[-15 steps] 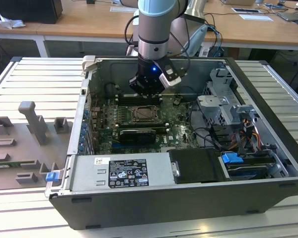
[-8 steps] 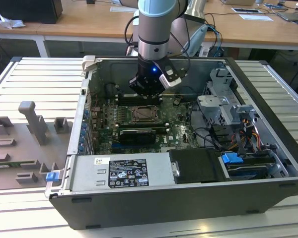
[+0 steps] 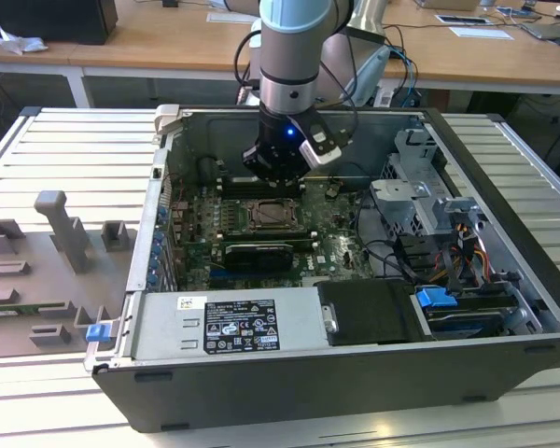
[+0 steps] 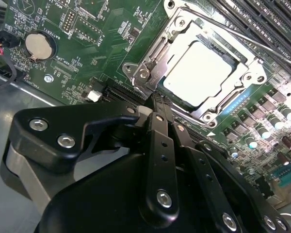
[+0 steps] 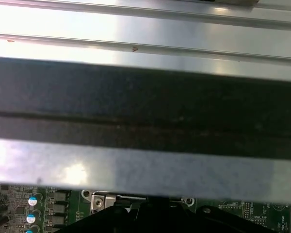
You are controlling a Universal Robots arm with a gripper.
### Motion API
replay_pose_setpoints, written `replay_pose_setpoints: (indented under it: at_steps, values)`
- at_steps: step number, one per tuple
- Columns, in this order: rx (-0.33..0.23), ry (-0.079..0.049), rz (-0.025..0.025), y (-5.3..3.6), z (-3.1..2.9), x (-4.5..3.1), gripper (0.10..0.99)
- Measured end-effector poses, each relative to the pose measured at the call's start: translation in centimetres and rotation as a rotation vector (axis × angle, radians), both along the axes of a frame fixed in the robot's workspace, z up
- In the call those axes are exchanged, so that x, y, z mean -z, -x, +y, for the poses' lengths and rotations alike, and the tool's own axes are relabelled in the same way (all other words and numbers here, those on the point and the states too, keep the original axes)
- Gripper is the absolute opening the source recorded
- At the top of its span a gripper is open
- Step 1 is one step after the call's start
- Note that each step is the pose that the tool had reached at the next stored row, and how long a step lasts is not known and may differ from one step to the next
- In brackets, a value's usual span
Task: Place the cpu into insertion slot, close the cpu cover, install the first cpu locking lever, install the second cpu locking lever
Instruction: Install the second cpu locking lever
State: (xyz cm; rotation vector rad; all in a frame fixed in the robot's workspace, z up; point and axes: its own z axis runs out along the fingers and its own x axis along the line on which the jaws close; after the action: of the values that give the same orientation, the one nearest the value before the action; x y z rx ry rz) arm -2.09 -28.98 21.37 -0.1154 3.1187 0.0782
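The cpu (image 4: 198, 72) lies flat in the insertion slot (image 3: 274, 217) on the green board, its pale metal face showing. The silvery cpu cover (image 4: 157, 60) is folded down around it, and the chip shows through the cover's window. A thin wire lever (image 4: 247, 36) runs along one side of the socket. In the second wrist view my gripper (image 4: 154, 103) has its black fingers (image 4: 160, 155) drawn together, shut, with the tip at a corner of the socket frame and nothing seen between them. In the exterior view the gripper (image 3: 280, 177) hangs inside the open case, just above the socket.
The case walls (image 3: 159, 224) surround the board. A black graphics card (image 3: 254, 254) sits just in front of the socket, and long memory slots (image 4: 262, 19) lie beside it. A power supply (image 3: 229, 327) and drive cage (image 3: 420, 196) fill the front and right. Grey fixtures (image 3: 61, 233) stand on the table at the exterior view's left.
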Motion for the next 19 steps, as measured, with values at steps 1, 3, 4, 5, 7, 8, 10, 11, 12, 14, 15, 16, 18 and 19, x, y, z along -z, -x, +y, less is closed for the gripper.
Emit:
replay_pose_setpoints:
  at_steps: [1,3,4,5,7,8,10,11,12,14,15,16,18,19]
  values:
    - [0.000,0.000,0.0000,0.00,-0.04,0.00,0.106]
    - [0.000,0.000,-0.0001,0.00,-0.11,0.00,0.106]
    - [0.000,0.000,0.0000,0.00,-0.16,0.00,0.106]
    - [0.000,0.000,-0.0001,0.00,-0.20,0.00,0.106]
    - [0.000,0.000,-0.0001,0.00,-0.30,0.00,0.106]
    - [0.000,0.000,0.0000,0.00,-0.35,0.00,0.106]
    - [0.000,0.000,0.0000,0.00,-0.46,0.00,0.106]
    - [0.000,0.000,-0.0001,0.00,-0.49,0.01,0.106]
    - [0.000,0.000,-0.0002,0.00,-0.51,0.01,0.106]
    - [0.000,0.000,0.0000,0.00,-0.53,0.00,0.106]
    - [0.000,0.000,0.0001,0.01,-0.55,-0.05,0.106]
    - [0.000,0.000,0.0000,0.00,-0.54,-0.19,0.106]
    - [0.000,0.000,0.0000,0.00,-0.54,-0.33,0.106]
    - [0.000,0.000,0.0000,0.00,-0.54,-0.47,0.106]
